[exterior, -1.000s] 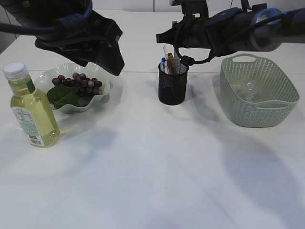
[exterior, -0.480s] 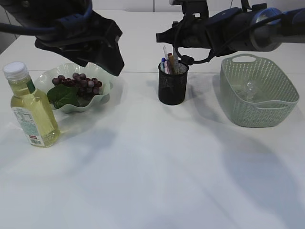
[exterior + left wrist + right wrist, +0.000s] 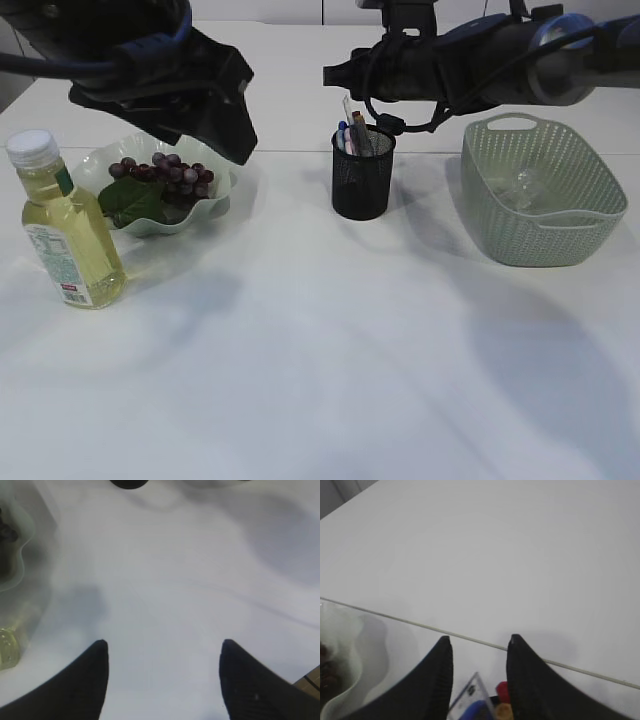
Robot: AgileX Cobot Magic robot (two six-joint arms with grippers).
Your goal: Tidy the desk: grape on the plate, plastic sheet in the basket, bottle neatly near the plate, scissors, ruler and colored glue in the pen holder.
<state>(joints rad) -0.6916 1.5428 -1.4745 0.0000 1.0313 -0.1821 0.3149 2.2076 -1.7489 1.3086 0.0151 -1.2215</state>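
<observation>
Dark grapes [image 3: 165, 172] lie on the pale green plate [image 3: 222, 190] at the left. In front of that plate the yellow bottle [image 3: 65, 235] stands upright. The black mesh pen holder [image 3: 362, 185] holds a clear ruler [image 3: 347, 108] and coloured items; I cannot tell scissors from glue. My right gripper [image 3: 479, 641] is open just above the ruler's tip [image 3: 475, 692], with nothing gripped. My left gripper [image 3: 165, 645] hangs open and empty over bare table, above the plate in the exterior view. The crumpled plastic sheet [image 3: 522, 185] lies in the green basket [image 3: 540, 240].
The basket stands at the right, close to the pen holder. A seam [image 3: 560, 665] crosses the white table behind the holder. In the left wrist view the plate rim [image 3: 15, 530] and the bottle [image 3: 7, 652] show at the left edge.
My right gripper's jaws have spread apart above the pen holder. The left arm has stayed practically still. The objects on the table have stayed put.
</observation>
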